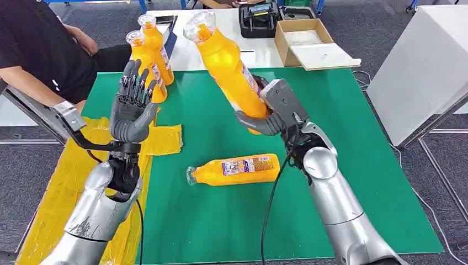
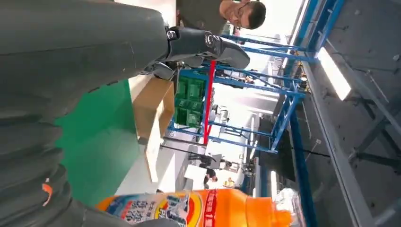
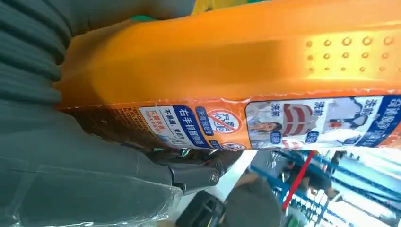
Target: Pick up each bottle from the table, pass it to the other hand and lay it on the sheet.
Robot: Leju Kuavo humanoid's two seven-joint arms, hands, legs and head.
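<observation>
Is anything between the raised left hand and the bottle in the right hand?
Yes; in the head view the standing bottles and a flap of the yellow sheet show between the left hand and the held bottle.

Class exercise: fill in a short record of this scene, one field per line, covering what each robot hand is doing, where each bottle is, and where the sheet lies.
Right hand: right hand grips the lifted bottle near its base, tilted, cap up and away from the robot
Left hand: left hand raised, open, fingers up, holding nothing
Lying bottle: lying bottle on its side on the green mat
Standing bottles: two standing bottles upright at the mat's far left corner
Sheet: yellow sheet along the mat's left edge, no bottle visible on it
</observation>
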